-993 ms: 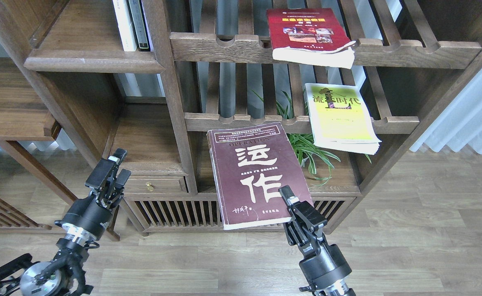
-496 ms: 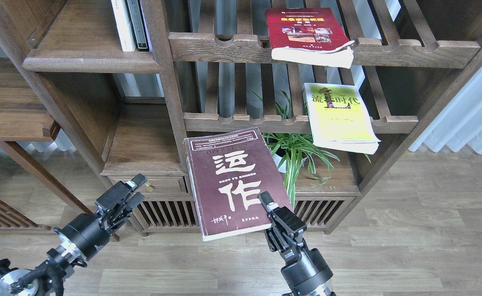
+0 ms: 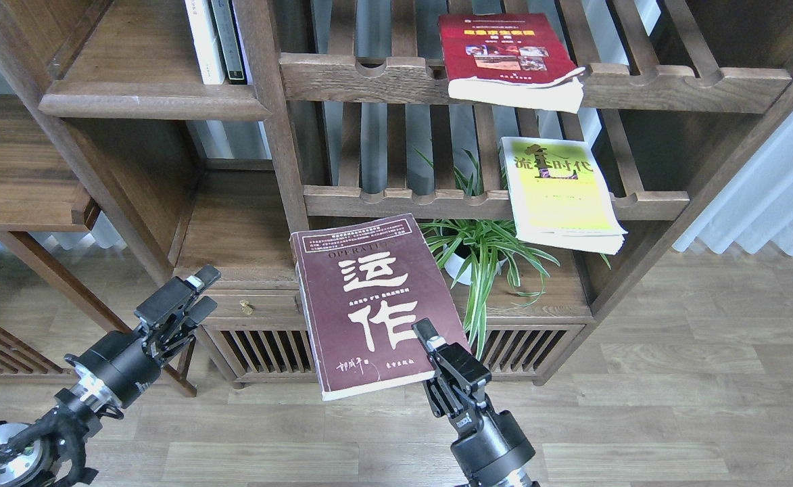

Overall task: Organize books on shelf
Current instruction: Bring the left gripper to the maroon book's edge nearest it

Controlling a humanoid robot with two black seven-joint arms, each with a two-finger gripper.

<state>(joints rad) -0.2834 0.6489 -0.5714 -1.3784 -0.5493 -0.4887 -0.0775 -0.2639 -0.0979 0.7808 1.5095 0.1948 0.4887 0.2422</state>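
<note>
My right gripper (image 3: pixel 425 338) is shut on the lower right corner of the dark maroon book (image 3: pixel 369 304) with big white characters, holding it in the air in front of the cabinet. The red book (image 3: pixel 504 57) lies on the upper slatted rack. On the rack below it rests the yellow-green book (image 3: pixel 560 193), overhanging the rail. The solid dark-brown shelf (image 3: pixel 153 101) with a rounded lip is at the upper left. My left gripper (image 3: pixel 193 297) hovers at the lower left, fingers wide apart, holding nothing.
Thin white and dark-green books (image 3: pixel 217 40) stand upright at the shelf's right end. A potted spider plant (image 3: pixel 484 250) sits on the lower board beside the held book. A small drawer (image 3: pixel 247 308) and a slatted base are below. Wooden floor lies in front.
My right gripper has carried the maroon book leftward and slightly down, uncovering the plant. My left arm swung right, then drew back left.
</note>
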